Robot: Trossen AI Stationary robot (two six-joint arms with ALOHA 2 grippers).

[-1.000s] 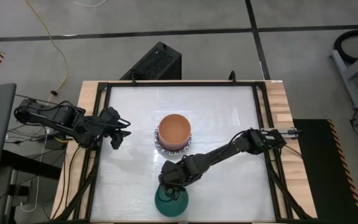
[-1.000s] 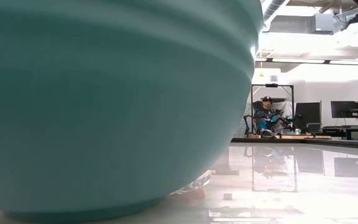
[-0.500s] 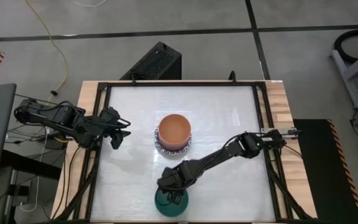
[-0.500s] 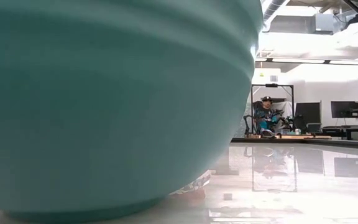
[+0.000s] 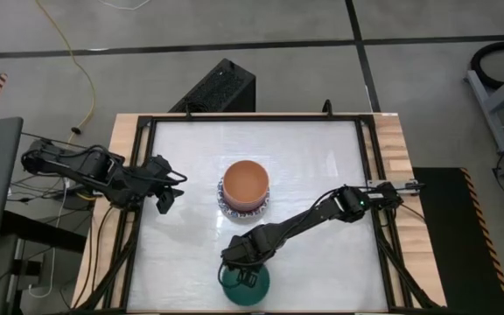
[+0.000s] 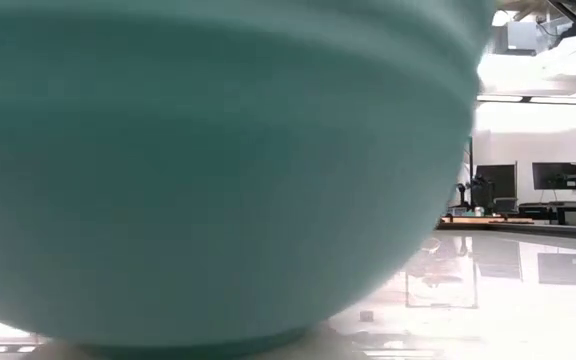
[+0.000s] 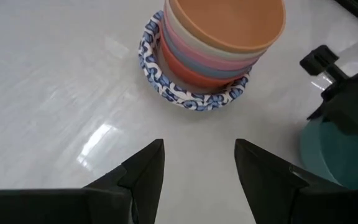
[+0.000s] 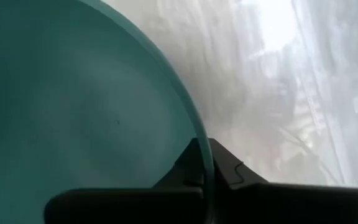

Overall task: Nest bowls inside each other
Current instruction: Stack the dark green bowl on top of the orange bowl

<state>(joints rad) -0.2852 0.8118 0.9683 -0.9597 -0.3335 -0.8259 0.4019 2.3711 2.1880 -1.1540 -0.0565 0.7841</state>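
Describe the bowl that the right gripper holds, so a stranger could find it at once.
Look at the white table: a stack of bowls stands at its middle. Nearer the front edge sits the green bowl, alone, its rim pinched by the right gripper. It is the only bowl outside the stack.

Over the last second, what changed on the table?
The right gripper came down and closed on the rim of the green round bowl, which shifted towards the low camera and now fills more of its view. The left gripper kept waiting open beside the orange-topped stack of nested bowls, which did not move.
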